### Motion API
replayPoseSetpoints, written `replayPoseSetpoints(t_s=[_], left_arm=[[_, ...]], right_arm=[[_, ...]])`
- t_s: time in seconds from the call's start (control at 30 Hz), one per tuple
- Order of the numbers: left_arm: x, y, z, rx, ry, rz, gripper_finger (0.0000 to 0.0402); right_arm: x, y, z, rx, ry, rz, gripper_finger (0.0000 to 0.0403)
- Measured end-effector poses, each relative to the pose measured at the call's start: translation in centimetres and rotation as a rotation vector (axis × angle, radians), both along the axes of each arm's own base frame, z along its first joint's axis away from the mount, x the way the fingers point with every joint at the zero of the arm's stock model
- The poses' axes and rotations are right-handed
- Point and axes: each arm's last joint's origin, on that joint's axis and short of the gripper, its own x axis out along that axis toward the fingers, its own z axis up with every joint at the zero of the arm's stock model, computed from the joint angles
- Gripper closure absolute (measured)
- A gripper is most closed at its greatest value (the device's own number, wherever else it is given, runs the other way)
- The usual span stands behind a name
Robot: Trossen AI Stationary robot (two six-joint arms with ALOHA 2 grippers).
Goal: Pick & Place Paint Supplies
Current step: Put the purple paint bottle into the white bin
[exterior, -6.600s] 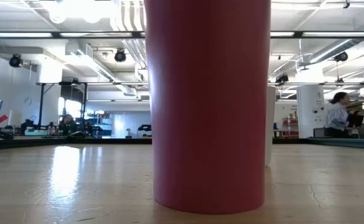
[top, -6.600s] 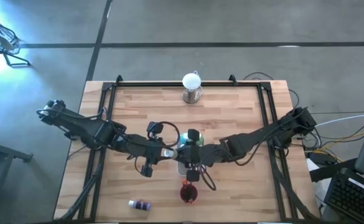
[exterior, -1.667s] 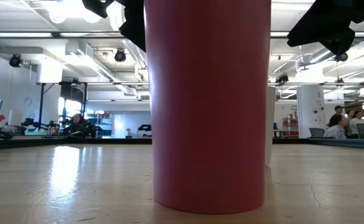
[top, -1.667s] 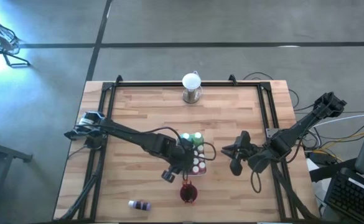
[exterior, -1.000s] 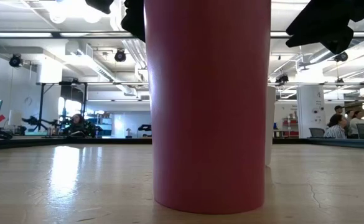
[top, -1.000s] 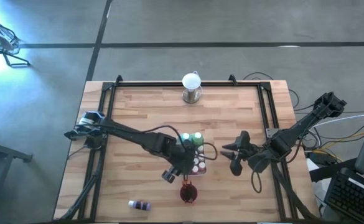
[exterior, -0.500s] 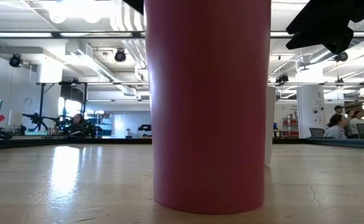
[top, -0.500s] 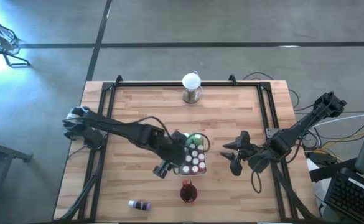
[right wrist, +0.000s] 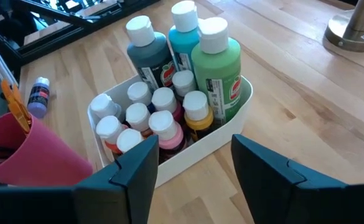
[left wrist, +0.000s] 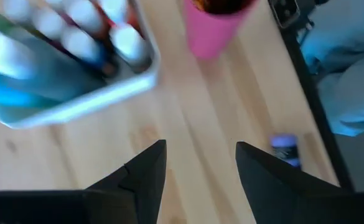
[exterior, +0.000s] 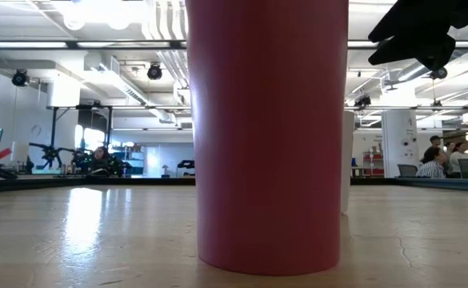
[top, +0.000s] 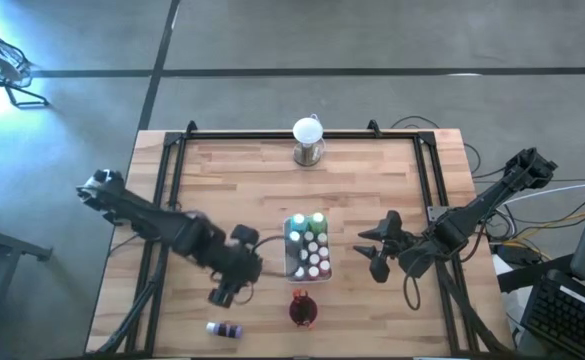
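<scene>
**A:** Where are your paint supplies sitting?

**B:** You are looking at a white rectangular plastic tray (right wrist: 169,163) near the middle of the pale wooden worktop (top: 372,190). It is carrying three tall white-capped bottles at one end, a dark teal bottle (right wrist: 149,55), a light blue bottle (right wrist: 183,38) and a green bottle (right wrist: 217,65), all standing upright and touching. The small white-capped paint bottles (right wrist: 160,115) are packing the rest of the tray; orange, red and pink bodies are showing under the caps.

**A:** Anything outside the tray?

**B:** A pink plastic cup (top: 302,311) is standing just beside the tray, towards the near edge, with thin wooden-handled brushes (right wrist: 10,93) leaning in it. One small purple bottle with a white cap (top: 224,329) is lying on its side near the front edge, well apart from the tray.

**A:** And your end effectors?

**B:** Your left end effector (left wrist: 197,165) is hanging open and empty over bare wood between the tray and the purple bottle. Your right end effector (right wrist: 191,158) is also standing open, holding nothing, beside the tray on its right. A white globe on a metal base (top: 309,140) is standing at the far edge.
</scene>
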Motion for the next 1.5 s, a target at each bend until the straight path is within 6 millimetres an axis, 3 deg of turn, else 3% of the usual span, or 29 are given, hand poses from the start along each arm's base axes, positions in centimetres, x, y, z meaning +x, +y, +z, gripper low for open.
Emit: replayPoseSetpoints(t_s=[0.47,0.8,1.07,1.5], left_arm=[[-4.0,-6.0,-5.7,-0.131,0.141,0.235,0.0204],[-6.1,-9.1,-8.1,-0.151,0.121,0.336,0.0204],[-5.0,-12.0,-11.7,-0.11,0.228,0.31,0.0204],[-3.6,-14.1,-14.1,-0.086,0.328,0.242,0.0204]], right_arm=[[0.0,0.0,0.0,-0.003,-0.003,-0.003,0.022],[0.0,-0.1,0.0,-0.015,-0.009,-0.016,0.0182],[0.0,-0.1,0.0,-0.032,-0.006,-0.013,0.014],[0.0,-0.1,-0.1,-0.038,-0.002,-0.011,0.01]])
